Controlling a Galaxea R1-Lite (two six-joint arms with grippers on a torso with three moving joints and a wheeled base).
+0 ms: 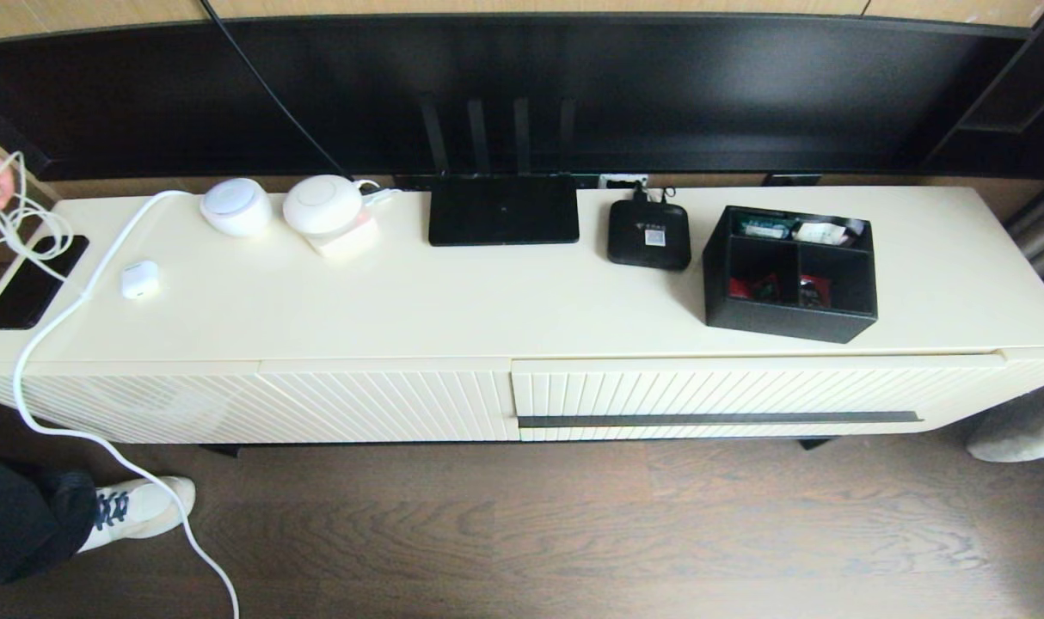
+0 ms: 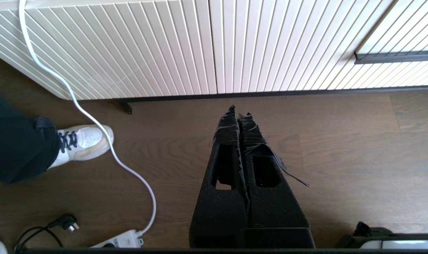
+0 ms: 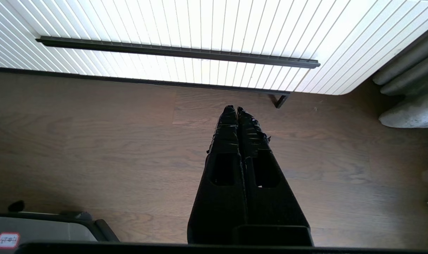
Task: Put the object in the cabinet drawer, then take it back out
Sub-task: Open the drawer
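The black three-compartment organizer box (image 1: 789, 273) stands on the right part of the cream cabinet top (image 1: 488, 301), with red and white items inside. Below it the ribbed cabinet drawer (image 1: 728, 395) is closed; its dark handle strip (image 1: 720, 419) runs along the front and also shows in the right wrist view (image 3: 178, 52). Neither arm appears in the head view. My left gripper (image 2: 238, 110) hangs shut and empty over the wood floor before the cabinet's left panel. My right gripper (image 3: 234, 108) is shut and empty over the floor, short of the drawer front.
On the cabinet top sit a black router (image 1: 503, 209) with antennas, a small black set-top box (image 1: 649, 234), two white round devices (image 1: 236, 206), a white charger (image 1: 139, 279) and a phone (image 1: 33, 284). A person's foot (image 1: 139, 507) and a white cable (image 1: 66, 378) are at the left.
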